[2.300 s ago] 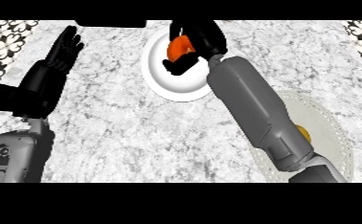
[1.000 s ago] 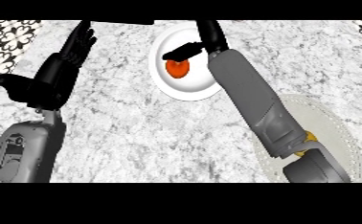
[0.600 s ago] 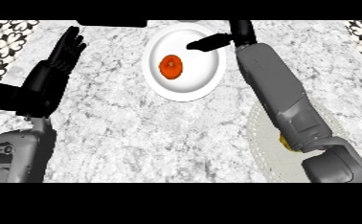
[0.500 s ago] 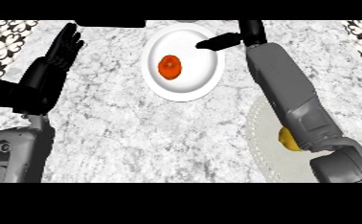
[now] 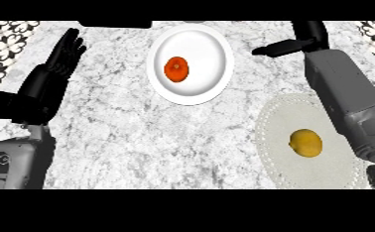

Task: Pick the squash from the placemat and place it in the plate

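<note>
An orange squash (image 5: 176, 69) lies on the white plate (image 5: 208, 42) at the top middle of the counter. My right hand (image 5: 296, 44) is open to the right of the plate, apart from it, with its fingers pointing left and nothing in them. The pale round placemat (image 5: 307, 171) lies at the lower right, partly under my right forearm. My left hand (image 5: 51, 75) rests open at the left edge, fingers up.
A yellow lemon (image 5: 306, 143) sits on the placemat. Patterned black-and-white surfaces (image 5: 15, 32) show at the top corners. A dark object (image 5: 115, 24) lies at the counter's far edge, left of the plate.
My right hand let go of the squash on the plate, opened and drew back to the right, off the plate. The lemon on the placemat came into sight. The left hand stayed put.
</note>
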